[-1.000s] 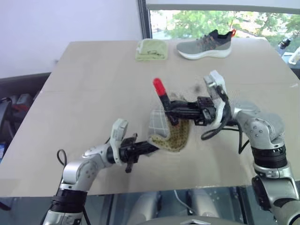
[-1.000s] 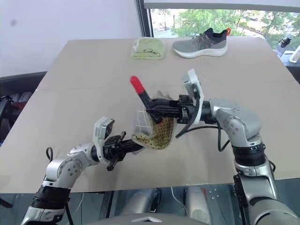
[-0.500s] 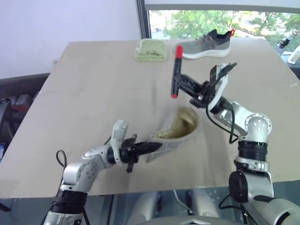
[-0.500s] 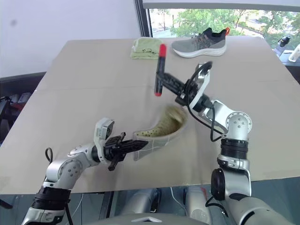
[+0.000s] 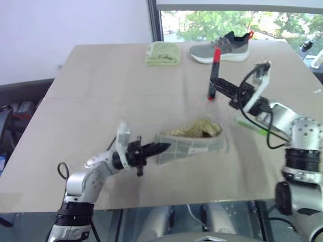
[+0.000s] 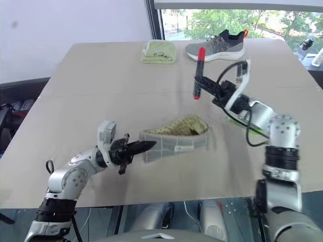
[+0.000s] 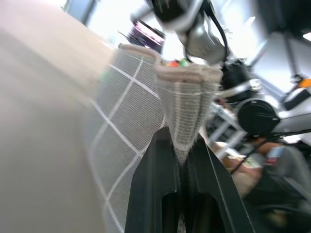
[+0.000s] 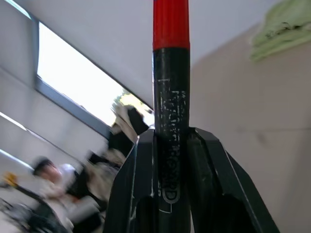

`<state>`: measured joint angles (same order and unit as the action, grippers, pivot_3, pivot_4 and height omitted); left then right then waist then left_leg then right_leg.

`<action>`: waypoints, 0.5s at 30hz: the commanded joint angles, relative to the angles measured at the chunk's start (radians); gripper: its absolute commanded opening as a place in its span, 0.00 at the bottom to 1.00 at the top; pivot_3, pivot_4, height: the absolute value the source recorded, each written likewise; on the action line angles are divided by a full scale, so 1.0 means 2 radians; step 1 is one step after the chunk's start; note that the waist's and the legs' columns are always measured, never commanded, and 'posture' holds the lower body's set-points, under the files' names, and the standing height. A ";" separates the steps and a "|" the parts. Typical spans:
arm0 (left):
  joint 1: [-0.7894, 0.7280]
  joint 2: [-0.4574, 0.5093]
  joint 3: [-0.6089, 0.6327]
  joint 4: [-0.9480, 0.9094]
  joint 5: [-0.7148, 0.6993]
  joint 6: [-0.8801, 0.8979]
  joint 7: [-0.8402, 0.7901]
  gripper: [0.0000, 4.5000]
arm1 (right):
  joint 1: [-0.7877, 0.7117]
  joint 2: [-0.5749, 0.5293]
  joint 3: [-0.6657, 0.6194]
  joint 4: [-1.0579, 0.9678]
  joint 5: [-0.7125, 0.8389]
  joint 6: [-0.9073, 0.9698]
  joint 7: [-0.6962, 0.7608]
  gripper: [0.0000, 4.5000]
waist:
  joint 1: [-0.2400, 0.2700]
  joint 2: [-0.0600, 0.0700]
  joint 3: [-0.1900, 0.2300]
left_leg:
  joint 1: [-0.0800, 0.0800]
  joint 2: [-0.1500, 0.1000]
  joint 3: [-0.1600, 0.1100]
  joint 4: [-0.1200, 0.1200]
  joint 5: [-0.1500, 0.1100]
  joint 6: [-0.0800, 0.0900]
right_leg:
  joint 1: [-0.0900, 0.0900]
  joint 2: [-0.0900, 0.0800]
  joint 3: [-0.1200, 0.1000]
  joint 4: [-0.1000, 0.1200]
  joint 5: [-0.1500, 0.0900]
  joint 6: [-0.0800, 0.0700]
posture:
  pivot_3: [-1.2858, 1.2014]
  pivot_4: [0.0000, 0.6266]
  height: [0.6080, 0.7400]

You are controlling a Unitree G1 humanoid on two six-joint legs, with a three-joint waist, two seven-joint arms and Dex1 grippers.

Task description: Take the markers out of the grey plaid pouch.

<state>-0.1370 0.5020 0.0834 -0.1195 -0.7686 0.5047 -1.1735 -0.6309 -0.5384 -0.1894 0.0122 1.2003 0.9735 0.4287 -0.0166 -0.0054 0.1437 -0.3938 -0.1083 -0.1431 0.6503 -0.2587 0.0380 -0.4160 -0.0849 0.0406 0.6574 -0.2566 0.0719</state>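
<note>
The grey plaid pouch (image 5: 189, 145) is held above the table with its mouth up, showing tan dotted lining (image 5: 197, 130). My left gripper (image 5: 160, 148) is shut on the pouch's left end, and the fabric edge is pinched between its fingers (image 7: 160, 165). My right gripper (image 5: 228, 89) is off to the right, above the table and apart from the pouch. It is shut on a black marker with a red cap (image 5: 214, 75), held nearly upright (image 8: 170, 97). A light green marker (image 5: 251, 126) lies on the table under the right forearm.
A grey shoe (image 5: 222, 48) and a folded yellow-green cloth (image 5: 162, 53) sit at the table's far edge by the window. Bare tabletop (image 5: 101, 101) spreads to the left and in front of the pouch.
My right gripper pulled the red-capped marker out of the pouch and carried it up and to the right. The pouch swung round and straightened out to the right, the left gripper still holding it.
</note>
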 commanded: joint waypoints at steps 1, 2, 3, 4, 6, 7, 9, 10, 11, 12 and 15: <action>-0.014 0.018 0.035 -0.028 0.006 -0.029 0.010 0.00 | 0.016 -0.081 0.053 -0.039 -0.111 -0.057 0.127 0.06 | 0.000 0.000 0.000 | 0.000 0.000 0.000 0.000 0.000 0.000 | 0.000 0.000 0.000 0.000 0.000 0.000 | 0.52 0.24 1.00; -0.017 0.024 0.042 -0.031 0.010 -0.034 0.014 0.00 | 0.024 -0.107 0.069 -0.042 -0.142 -0.076 0.156 0.06 | 0.000 0.000 0.000 | 0.000 0.000 0.000 0.000 0.000 0.000 | 0.000 0.000 0.000 0.000 0.000 0.000 | 0.52 0.24 1.00; -0.022 0.031 0.051 -0.031 0.015 -0.040 0.021 0.00 | 0.034 -0.136 0.088 -0.042 -0.179 -0.100 0.188 0.06 | -0.001 0.000 0.000 | 0.000 0.000 0.000 0.000 0.000 0.000 | 0.000 0.000 0.000 0.000 0.000 0.000 | 0.52 0.24 1.00; -0.026 0.037 0.058 -0.030 0.021 -0.045 0.027 0.00 | 0.043 -0.159 0.105 -0.041 -0.213 -0.123 0.213 0.06 | 0.000 0.000 0.000 | 0.000 0.000 0.000 0.000 0.000 0.000 | 0.000 0.000 0.000 0.000 0.000 0.000 | 0.52 0.24 1.00; -0.032 0.057 0.070 -0.025 0.044 -0.061 0.038 0.00 | 0.062 -0.202 0.138 -0.035 -0.284 -0.176 0.255 0.06 | 0.000 0.000 0.000 | 0.000 0.000 0.000 0.000 0.000 0.000 | 0.000 0.000 0.000 0.000 0.000 0.000 | 0.52 0.24 1.00; -0.033 0.068 0.076 -0.023 0.057 -0.072 0.042 0.00 | 0.072 -0.222 0.152 -0.034 -0.316 -0.204 0.276 0.06 | 0.000 0.000 0.000 | 0.000 0.000 0.000 0.000 0.000 0.000 | 0.000 0.000 0.000 0.000 0.000 0.000 | 0.52 0.24 1.00; -0.028 0.085 0.088 -0.020 0.077 -0.094 0.046 0.00 | 0.094 -0.250 0.166 -0.036 -0.359 -0.246 0.310 0.06 | 0.001 0.000 0.000 | 0.000 0.000 0.000 0.000 0.000 0.000 | 0.000 0.000 0.000 0.000 0.000 0.000 | 0.52 0.24 1.00; -0.025 0.092 0.095 -0.018 0.082 -0.102 0.047 0.00 | 0.102 -0.258 0.169 -0.036 -0.374 -0.258 0.319 0.06 | 0.001 0.000 0.000 | 0.000 0.000 0.000 0.000 0.000 0.000 | 0.000 0.000 0.000 0.000 0.000 0.000 | 0.52 0.24 1.00; -0.020 0.097 0.101 -0.015 0.089 -0.111 0.047 0.00 | 0.107 -0.263 0.172 -0.033 -0.386 -0.263 0.325 0.06 | 0.001 0.000 0.000 | 0.000 0.000 0.000 0.000 0.000 0.000 | 0.000 0.000 0.000 -0.001 0.000 0.000 | 0.52 0.24 1.00; -0.016 0.103 0.105 -0.011 0.097 -0.121 0.048 0.00 | 0.110 -0.268 0.177 -0.027 -0.403 -0.269 0.328 0.06 | 0.001 0.000 0.000 | 0.000 0.000 0.000 0.000 0.000 0.000 | 0.000 0.000 0.000 -0.001 0.000 0.000 | 0.52 0.24 1.00; 0.000 0.110 0.113 -0.004 0.122 -0.148 0.057 0.00 | 0.116 -0.274 0.189 -0.007 -0.454 -0.292 0.331 0.36 | 0.002 0.000 0.000 | 0.000 0.000 0.000 0.000 0.000 0.000 | 0.000 0.000 0.000 -0.001 0.000 0.000 | 0.52 0.24 1.00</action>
<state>-0.1483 0.7085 0.2731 -0.1268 -0.5502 0.2557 -1.0722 -0.4003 -1.0647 0.1896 -0.0100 0.3440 0.4268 1.0798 -0.0135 -0.0056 0.1439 -0.3944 -0.1076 -0.1421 0.6505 -0.2587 0.0377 -0.4162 -0.0856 0.0413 0.6563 -0.2566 0.0720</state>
